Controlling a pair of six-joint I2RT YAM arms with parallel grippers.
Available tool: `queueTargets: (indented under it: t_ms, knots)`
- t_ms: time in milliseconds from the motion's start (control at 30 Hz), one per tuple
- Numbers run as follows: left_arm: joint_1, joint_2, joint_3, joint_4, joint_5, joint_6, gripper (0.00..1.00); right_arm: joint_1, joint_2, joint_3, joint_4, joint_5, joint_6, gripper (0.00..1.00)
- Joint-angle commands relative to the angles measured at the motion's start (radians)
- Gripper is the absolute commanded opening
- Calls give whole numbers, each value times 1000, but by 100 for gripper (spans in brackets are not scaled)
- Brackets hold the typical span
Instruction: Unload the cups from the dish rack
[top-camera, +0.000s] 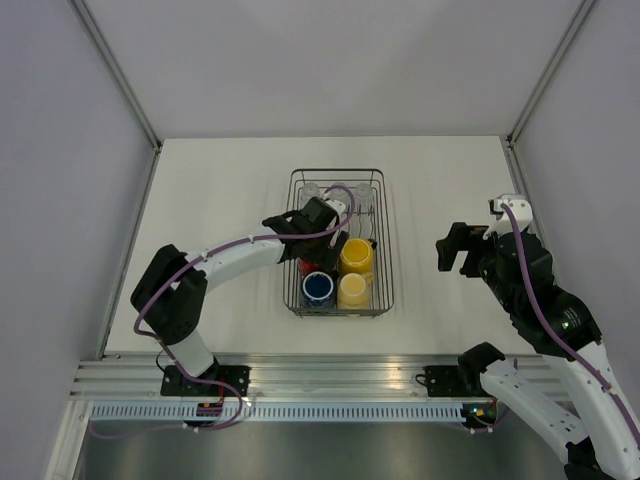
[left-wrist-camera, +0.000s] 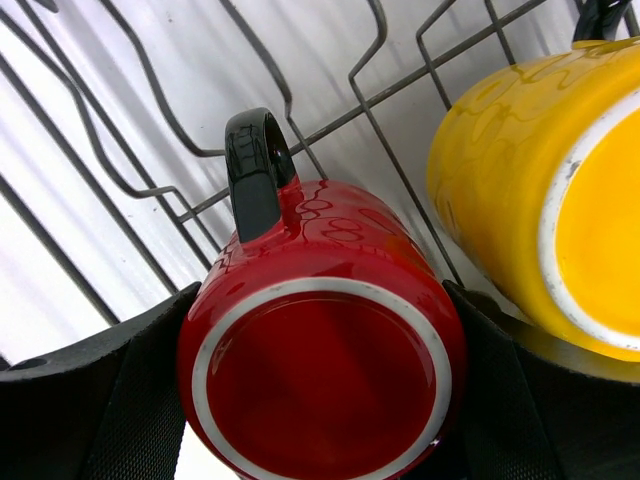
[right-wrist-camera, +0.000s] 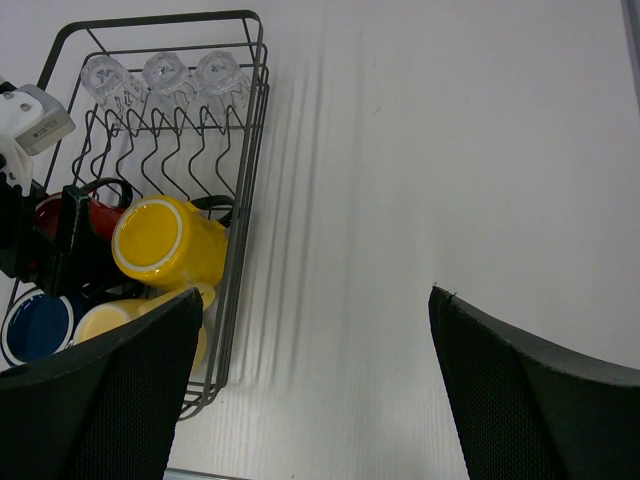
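Red mug in the dish rack, flanked closely by left gripper's wide-spread fingers, grip indiscernible; right gripper's fingers wide above the worktop.

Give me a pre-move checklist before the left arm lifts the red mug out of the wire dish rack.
1. Left gripper straddles the glossy red ceramic mug, a finger on each side: ok.
2. Grip firmly closed on the mug: cannot tell.
3. Mug's black handle clear of the fingers: ok.
4. Room between the right-hand finger and the neighbouring yellow ceramic mug: cannot tell, they sit very close.
5. Red mug free of the dark grey wire dish rack tines: cannot tell, its far side is hidden.
6. Right gripper open, empty and off to the rack's side: ok.
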Motion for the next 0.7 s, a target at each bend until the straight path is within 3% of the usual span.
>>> queueTargets:
  t_ms: [0,500,667]
  knots:
    - [3,-69,4,-1,-65,-30,2,2,3,-1,23,-17,-17,98]
    - [3,-275,28,-24,-111,-116,2,3,-12,-20,65,-21,8,98]
    - [3,-382,8,14,-79,-170,2,3,-79,-95,189,-122,47,98]
